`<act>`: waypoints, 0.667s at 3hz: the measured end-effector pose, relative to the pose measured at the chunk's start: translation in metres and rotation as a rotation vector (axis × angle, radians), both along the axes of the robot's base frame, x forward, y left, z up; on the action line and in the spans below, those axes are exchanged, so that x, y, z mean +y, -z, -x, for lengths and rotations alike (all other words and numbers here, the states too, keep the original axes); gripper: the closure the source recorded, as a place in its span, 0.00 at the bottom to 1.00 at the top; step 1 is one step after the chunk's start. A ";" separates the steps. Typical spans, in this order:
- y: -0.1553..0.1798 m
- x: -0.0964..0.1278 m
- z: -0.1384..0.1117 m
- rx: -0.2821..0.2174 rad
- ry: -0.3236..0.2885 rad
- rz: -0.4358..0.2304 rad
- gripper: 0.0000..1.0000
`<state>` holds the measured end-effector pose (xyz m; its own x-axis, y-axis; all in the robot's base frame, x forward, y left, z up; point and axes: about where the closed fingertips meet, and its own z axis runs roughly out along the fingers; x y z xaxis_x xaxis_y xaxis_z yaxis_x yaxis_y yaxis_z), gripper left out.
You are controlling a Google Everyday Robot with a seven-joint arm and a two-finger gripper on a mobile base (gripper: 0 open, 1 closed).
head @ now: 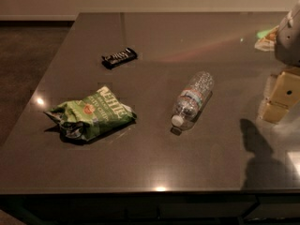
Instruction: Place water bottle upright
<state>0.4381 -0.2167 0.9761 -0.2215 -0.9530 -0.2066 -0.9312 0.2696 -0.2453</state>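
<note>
The water bottle [192, 101] is a small clear ribbed plastic bottle with a white cap and a red and blue label band. It lies on its side near the middle of the dark table [154, 163], with the cap pointing toward the front edge and slightly left. My gripper [281, 97], yellowish below a grey arm, hangs at the right edge of the view. It is to the right of the bottle, apart from it, and it holds nothing that I can see.
A crumpled green chip bag [91, 114] lies at the front left. A black snack bar [119, 57] lies at the back left. A green object [267, 36] sits at the far right, partly behind the arm. The gripper's shadow [260, 153] falls at the front right.
</note>
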 end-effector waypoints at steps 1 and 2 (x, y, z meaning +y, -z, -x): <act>0.000 0.000 0.000 0.000 0.000 0.000 0.00; -0.004 0.013 -0.017 -0.039 -0.068 -0.007 0.00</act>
<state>0.4555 -0.2033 0.9803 -0.1480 -0.9640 -0.2209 -0.9371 0.2081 -0.2804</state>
